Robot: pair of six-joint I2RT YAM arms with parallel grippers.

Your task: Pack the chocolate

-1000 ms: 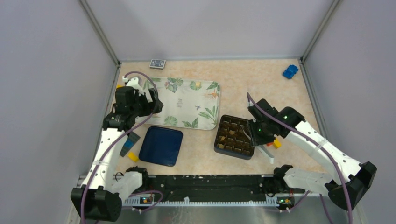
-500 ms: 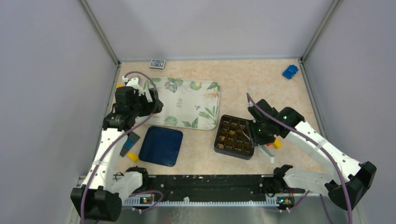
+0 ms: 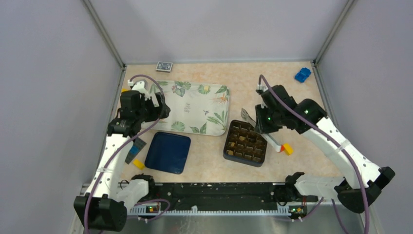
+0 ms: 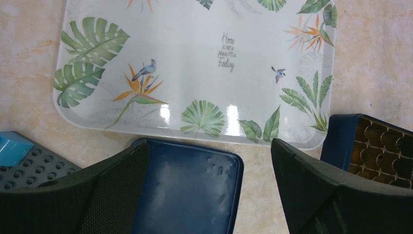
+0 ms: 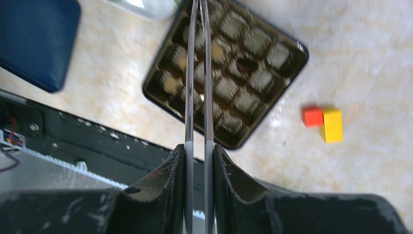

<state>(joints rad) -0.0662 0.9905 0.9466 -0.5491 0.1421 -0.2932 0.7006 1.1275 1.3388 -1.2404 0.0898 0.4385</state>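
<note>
The dark gridded box sits right of centre, with a few tan chocolate pieces in its cells. The right wrist view shows the box and a tan piece from above. My right gripper is shut on thin metal tongs. The tong tips are close together over the box's far-left part, and I see nothing between them. My left gripper is open and empty, above the gap between the floral tray and the blue lid.
A floral tray lies at centre left, with a dark blue lid in front of it. Red and yellow blocks lie right of the box. A blue toy and a small card box are at the back.
My right arm has risen and swung back from the box's right edge, carrying the tongs toward the box's far side. The left arm has not moved.
</note>
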